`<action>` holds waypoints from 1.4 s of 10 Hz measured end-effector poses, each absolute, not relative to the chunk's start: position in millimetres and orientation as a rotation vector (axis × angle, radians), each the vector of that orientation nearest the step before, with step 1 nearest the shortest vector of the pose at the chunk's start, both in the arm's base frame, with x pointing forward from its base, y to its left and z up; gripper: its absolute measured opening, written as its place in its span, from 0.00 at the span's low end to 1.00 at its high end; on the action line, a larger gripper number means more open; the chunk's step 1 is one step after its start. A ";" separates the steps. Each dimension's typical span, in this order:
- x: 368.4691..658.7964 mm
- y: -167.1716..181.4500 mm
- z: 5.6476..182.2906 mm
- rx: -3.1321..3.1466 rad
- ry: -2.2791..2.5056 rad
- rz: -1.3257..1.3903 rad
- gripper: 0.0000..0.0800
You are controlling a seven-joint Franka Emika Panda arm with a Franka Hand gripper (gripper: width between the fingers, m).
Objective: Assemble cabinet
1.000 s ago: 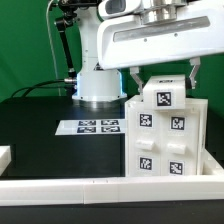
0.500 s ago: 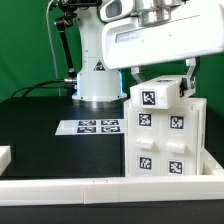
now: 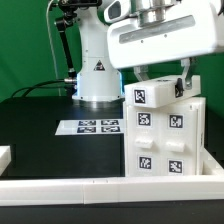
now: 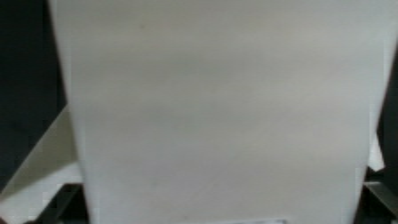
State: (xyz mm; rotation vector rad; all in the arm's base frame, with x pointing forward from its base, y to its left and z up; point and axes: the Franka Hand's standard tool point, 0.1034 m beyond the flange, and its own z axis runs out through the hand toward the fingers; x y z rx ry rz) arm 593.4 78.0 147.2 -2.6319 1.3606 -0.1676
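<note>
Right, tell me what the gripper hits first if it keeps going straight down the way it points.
The gripper points down at the cabinet. It would likely meet the twisted top block between its fingers first, though depth is unclear.

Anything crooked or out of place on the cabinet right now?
Yes. The top piece held between the gripper's fingers sits twisted on the cabinet, its end toward the exterior view's left nearer the camera than the other, not flush with the body. The marker board lies flat; nothing else stands out.

Cabinet (image 3: 166,135) — smooth matt white plastic — on a matt black table (image 3: 50,140).
</note>
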 end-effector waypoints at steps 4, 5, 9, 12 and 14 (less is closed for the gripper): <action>589.4 85.5 146.1 -2.353 1.780 -0.085 0.70; 589.5 86.0 146.1 -2.256 1.888 -0.063 0.70; 593.5 85.1 145.6 -1.884 2.198 0.041 0.70; 594.6 87.4 146.4 -1.741 2.299 0.062 0.70; 594.7 88.2 146.5 -1.561 2.415 0.093 0.70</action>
